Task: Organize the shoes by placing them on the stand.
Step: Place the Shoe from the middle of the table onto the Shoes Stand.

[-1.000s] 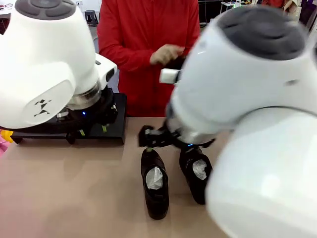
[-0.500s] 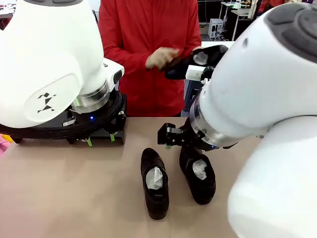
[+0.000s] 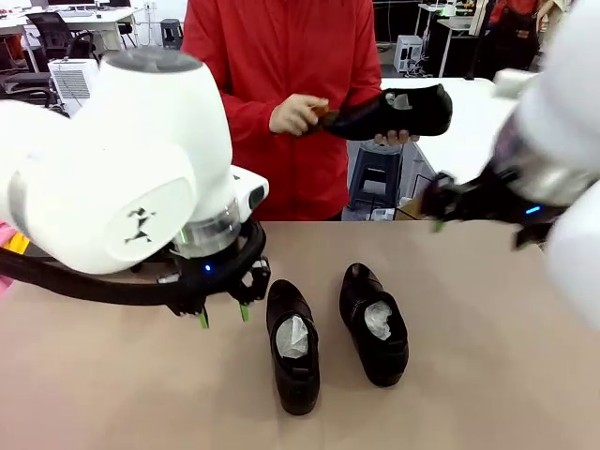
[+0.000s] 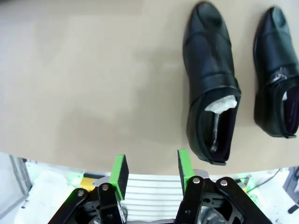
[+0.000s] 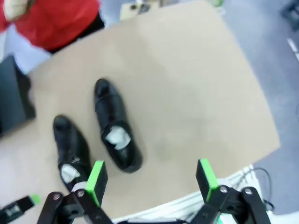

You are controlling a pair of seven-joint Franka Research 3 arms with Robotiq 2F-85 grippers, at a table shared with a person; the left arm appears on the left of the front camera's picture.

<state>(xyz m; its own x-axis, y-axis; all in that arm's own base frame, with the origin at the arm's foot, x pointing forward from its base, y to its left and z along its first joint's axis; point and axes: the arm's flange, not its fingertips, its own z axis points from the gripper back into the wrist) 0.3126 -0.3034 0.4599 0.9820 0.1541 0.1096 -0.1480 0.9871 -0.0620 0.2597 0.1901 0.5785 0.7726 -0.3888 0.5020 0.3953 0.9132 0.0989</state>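
Where the shoes lie: two are set side by side on the table [image 3: 112,394], a left shoe [image 3: 292,345] and a right shoe [image 3: 376,325]; a third shoe [image 3: 398,111] is held up by the person at the far side, a hand [image 3: 295,114] at one end of it
Long axis: both table shoes run from the robot's side toward the person; from the wrist views the toes are judged to be at the far end
Left gripper [image 4: 152,170]: released and empty; the left shoe lies just beside it, toward the robot's right; its pads are spread beside the shoe, not over it
Right gripper [image 5: 151,179]: spread wide, empty; held well apart from both shoes
Nearer arm: the left is judged nearer
Stand [image 5: 11,95]: a dark slab at the far left, cut off by the picture's edge; its free room cannot be judged
Hard to make out: the right gripper is blurred in the front view
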